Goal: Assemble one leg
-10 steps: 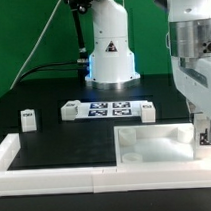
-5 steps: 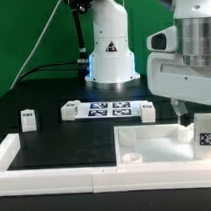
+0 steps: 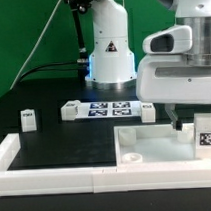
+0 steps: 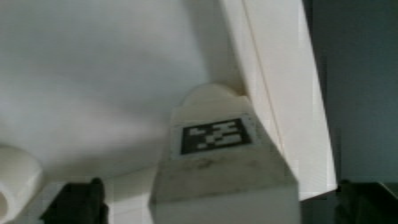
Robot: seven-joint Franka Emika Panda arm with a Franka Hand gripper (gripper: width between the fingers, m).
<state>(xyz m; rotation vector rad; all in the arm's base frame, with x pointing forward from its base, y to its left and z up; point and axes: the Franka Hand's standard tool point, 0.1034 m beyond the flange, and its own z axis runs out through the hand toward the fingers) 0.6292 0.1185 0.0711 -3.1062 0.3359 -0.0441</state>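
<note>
A white leg [image 3: 205,129] with a square tag stands upright at the right end of the white tray-like tabletop [image 3: 146,149], by its near corner. My gripper [image 3: 180,118] hangs just above it, a little toward the exterior view's left. In the wrist view the same leg [image 4: 217,150] lies between my two dark fingertips [image 4: 80,203], with a gap on each side. The gripper [image 4: 222,208] is open and empty. Three more legs stand on the black table: one at the left [image 3: 28,120], and two at the marker board's ends [image 3: 69,111] [image 3: 147,112].
The marker board [image 3: 109,108] lies flat mid-table in front of the robot base [image 3: 109,53]. A low white wall [image 3: 47,179] runs along the front and left edges. The tabletop's raised rim [image 4: 267,60] runs beside the leg.
The arm has turned its gripper in place. The leg it covered now stands free at the tabletop's right end.
</note>
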